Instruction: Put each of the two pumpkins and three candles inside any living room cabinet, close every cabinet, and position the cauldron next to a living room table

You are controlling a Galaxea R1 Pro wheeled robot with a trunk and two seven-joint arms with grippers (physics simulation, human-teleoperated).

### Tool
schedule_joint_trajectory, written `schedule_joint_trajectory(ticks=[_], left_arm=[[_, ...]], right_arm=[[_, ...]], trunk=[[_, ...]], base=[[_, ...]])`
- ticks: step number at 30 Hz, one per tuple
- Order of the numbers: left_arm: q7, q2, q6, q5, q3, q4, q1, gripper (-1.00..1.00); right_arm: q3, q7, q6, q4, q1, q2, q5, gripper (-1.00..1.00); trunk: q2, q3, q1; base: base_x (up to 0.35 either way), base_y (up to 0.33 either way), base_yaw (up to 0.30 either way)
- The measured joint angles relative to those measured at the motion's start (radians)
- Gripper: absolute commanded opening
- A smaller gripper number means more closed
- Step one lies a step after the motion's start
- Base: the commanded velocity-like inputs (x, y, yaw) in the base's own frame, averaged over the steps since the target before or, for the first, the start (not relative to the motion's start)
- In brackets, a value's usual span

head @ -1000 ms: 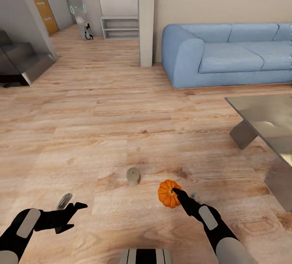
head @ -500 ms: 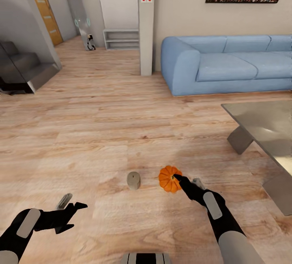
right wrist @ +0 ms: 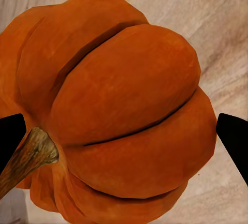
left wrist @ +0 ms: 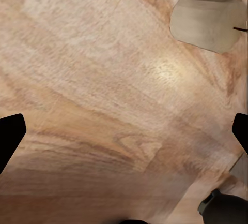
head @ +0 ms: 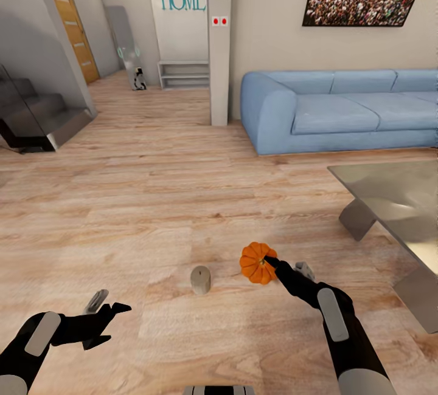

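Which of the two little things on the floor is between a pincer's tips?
The orange pumpkin: the right pincer has a black tip on either side of it. The beige candle stands alone, apart from both pincers.

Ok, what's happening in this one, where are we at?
The robot stands in a living room, working on the wooden floor. Its right pincer is closed around a small orange pumpkin, one tip on either side in the right wrist view. A stubby beige candle stands on the floor just beside the pumpkin, untouched. The left pincer hangs open and empty above bare floor. A blue sofa and a grey table sit off to the right.
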Motion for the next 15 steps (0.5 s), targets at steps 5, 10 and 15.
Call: schedule_joint_trajectory(ticks=[5,10,15], left_arm=[[0.0,0.0,0.0,0.0,-0.001,0.0,0.0,1.0],[0.0,0.0,0.001,0.0,-0.001,0.0,0.0,1.0],[0.0,0.0,0.001,0.001,0.0,0.0,0.0,1.0]], right_arm=[[0.001,0.001,-0.003,-0.003,0.003,0.001,-0.001,-1.0],[0.0,0.002,-0.003,0.0,0.003,-0.001,-0.001,-1.0],[0.0,0.002,-0.003,0.0,0.003,-0.001,0.0,-1.0]], trunk=[[0.001,0.019,-0.002],[0.002,0.039,-0.004],[0.004,0.062,-0.007]], base=[[-0.291,0.083,0.0],[-0.317,0.113,-0.023],[-0.309,0.101,-0.189]])
